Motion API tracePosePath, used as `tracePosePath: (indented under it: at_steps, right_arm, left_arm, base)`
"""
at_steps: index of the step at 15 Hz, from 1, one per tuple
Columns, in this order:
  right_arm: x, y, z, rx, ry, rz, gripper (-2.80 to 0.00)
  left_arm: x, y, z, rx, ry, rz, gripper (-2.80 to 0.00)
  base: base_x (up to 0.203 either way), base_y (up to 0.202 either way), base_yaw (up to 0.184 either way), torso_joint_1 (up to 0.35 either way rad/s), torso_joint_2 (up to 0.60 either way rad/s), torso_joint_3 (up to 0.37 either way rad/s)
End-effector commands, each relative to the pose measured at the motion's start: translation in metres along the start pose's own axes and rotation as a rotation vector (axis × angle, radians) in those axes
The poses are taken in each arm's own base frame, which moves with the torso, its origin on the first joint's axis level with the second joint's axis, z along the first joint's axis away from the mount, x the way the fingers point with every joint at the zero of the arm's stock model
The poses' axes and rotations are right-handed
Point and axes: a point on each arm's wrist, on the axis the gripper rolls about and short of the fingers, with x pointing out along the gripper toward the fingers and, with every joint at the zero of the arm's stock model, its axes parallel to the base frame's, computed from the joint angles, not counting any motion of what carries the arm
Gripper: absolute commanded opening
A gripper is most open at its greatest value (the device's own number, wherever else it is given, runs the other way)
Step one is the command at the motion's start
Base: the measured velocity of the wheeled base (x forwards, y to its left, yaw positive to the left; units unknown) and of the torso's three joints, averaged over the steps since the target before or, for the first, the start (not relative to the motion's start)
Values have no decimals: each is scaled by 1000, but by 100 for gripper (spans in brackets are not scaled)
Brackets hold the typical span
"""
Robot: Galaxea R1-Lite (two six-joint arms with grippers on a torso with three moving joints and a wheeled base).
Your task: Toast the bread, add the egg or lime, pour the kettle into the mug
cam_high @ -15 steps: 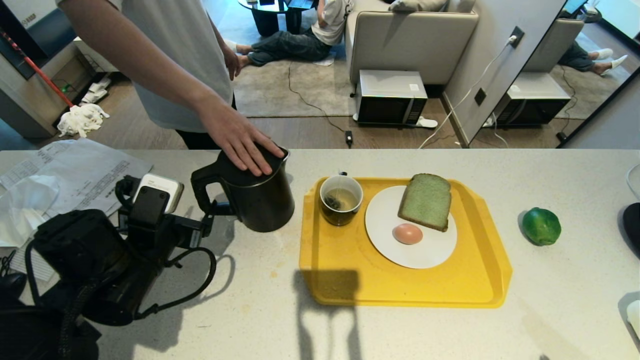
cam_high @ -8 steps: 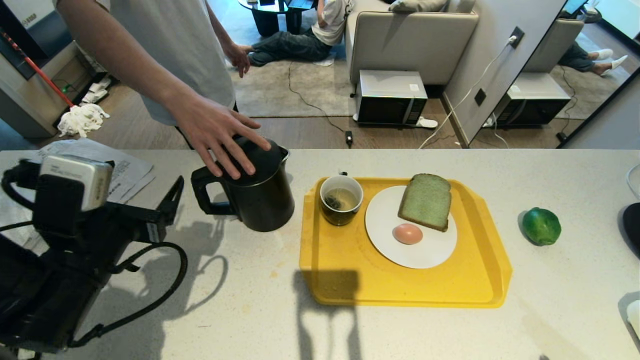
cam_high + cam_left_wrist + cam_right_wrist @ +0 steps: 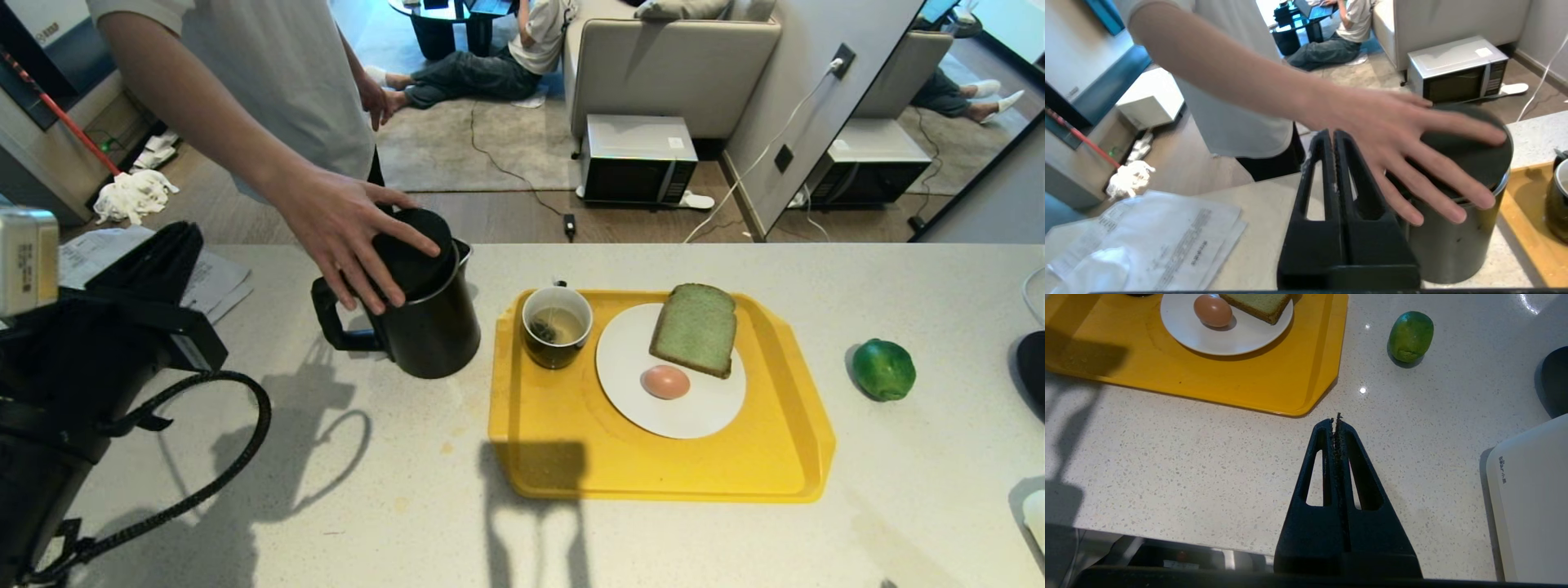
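Kettle (image 3: 429,327) stands on counter (image 3: 408,457) just left of yellow tray (image 3: 653,474); a person's hand (image 3: 347,233) rests on its lid. Mug (image 3: 557,327), plus plate (image 3: 694,408) w/ bread (image 3: 695,328) & egg (image 3: 665,381), on tray; lime (image 3: 883,369) to its right. Left gripper (image 3: 1333,136) fingers pressed together, empty, beside kettle. Right gripper (image 3: 1336,420) likewise closed, empty, above bare counter.
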Motion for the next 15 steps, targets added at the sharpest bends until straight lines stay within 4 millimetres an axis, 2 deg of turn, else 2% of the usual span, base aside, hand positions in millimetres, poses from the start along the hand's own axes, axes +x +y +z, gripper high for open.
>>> tracePosePath:
  at_steps: [1, 5, 8, 10, 15]
  right_arm:
    - [0, 0, 0, 0, 2, 1, -280]
    - [0, 0, 0, 0, 2, 2, -280]
    - [0, 0, 0, 0, 2, 1, -280]
    - [0, 0, 0, 0, 2, 1, -280]
    - [0, 0, 0, 0, 2, 1, -280]
  left_arm:
    - [-5, 12, 23, -6, -17, -6, -280]
    - [-23, 25, 41, 51, 124, -182, -280]
    - [-54, 43, 52, 78, 216, -290, -280]
    - [-74, 56, 55, 90, 233, -281, -280]
    - [-127, 62, 28, 91, 271, -207, -280]
  base:
    - [0, 0, 0, 0, 0, 0]
    - [0, 0, 0, 0, 0, 0]
    - [0, 0, 0, 0, 0, 0]
    - [0, 0, 0, 0, 0, 0]
    - [0, 0, 0, 0, 0, 0]
